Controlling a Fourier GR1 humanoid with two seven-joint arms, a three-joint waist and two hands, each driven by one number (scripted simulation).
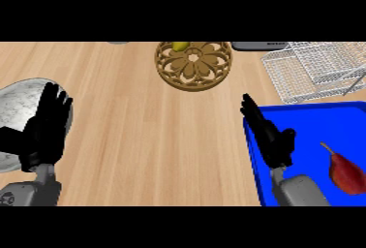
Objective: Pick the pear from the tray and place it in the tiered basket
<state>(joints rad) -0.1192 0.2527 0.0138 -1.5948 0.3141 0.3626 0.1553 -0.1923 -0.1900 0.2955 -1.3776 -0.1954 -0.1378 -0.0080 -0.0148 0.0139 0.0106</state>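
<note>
Pear (346,170) lying lengthwise on blue tray (304,110), just right of open, empty right hand (270,135) (nearer one).

The tabletop (157,145) is seen in pale wood with fine lengthwise grain. The tray (304,123) is coloured a saturated blue, and the pear (346,172) on it is shown in dark red with a thin brownish stem. The tiered basket (314,70) is made of white wire in a fine grid. A round tan-brown trivet (193,64) is carved with an openwork flower pattern, and a yellow-green object (180,46) is seen at its upper rim. A plate (18,104) is mottled in silvery grey. The left hand (44,128) and the right hand (270,133) are coloured black, on grey forearms.
</note>
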